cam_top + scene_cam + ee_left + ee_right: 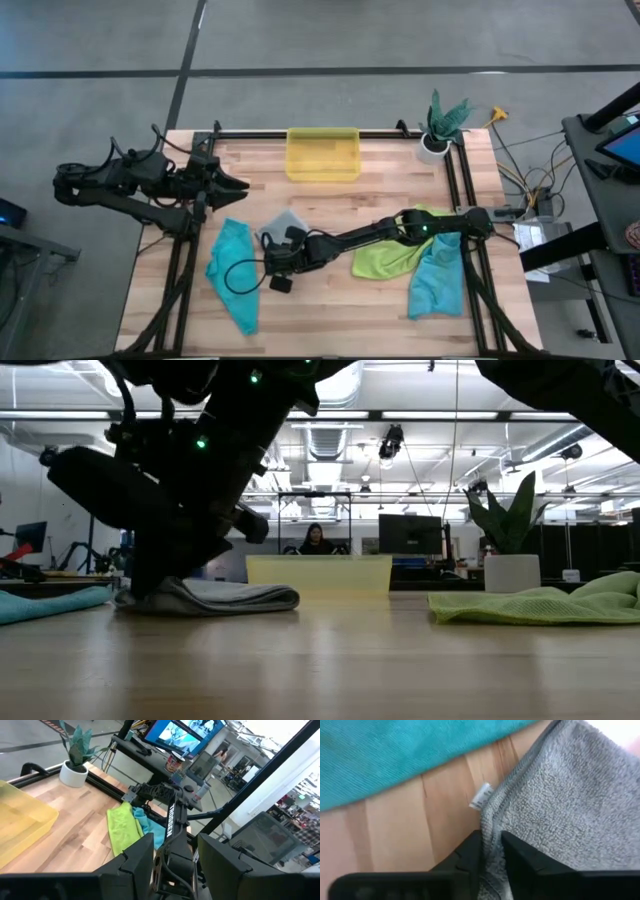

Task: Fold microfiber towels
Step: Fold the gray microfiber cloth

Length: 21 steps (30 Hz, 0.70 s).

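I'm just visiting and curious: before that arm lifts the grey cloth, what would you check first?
1. Right gripper on the grey towel: ok, its fingers pinch the hemmed edge.
2. Only one cloth pinched: ok, the nearby teal towel lies apart on the wood.
3. How many grey layers are pinched: cannot tell.
4. Left gripper clear: ok, it waits open at the table's left side.
5. Bin out of the way: ok, at the far edge.
6. Green towel and second teal towel free: not ok, the right arm crosses above them.
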Each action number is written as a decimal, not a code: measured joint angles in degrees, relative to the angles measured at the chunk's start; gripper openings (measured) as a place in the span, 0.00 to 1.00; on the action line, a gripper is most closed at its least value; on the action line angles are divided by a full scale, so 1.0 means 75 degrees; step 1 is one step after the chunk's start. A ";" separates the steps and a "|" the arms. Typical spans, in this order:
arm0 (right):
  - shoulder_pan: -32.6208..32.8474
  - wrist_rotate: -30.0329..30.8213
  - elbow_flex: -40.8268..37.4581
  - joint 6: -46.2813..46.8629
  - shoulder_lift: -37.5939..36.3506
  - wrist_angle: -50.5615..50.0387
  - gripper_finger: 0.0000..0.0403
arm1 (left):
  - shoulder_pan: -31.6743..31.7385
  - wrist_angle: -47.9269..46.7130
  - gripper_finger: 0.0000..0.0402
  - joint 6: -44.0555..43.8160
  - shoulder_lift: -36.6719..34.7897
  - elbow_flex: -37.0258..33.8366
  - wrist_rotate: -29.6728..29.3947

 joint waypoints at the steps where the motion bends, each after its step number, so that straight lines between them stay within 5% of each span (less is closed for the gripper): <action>1: 0.0000 -0.0004 0.0034 -0.0005 -0.0003 0.0003 0.14 | 0.0000 -0.0001 0.35 0.0001 0.0000 0.0000 0.0000; 21: -0.0009 -0.0569 0.0112 -0.0026 -0.0074 -0.0005 0.08 | 0.0009 0.0007 0.35 0.0013 0.0012 -0.0015 0.0009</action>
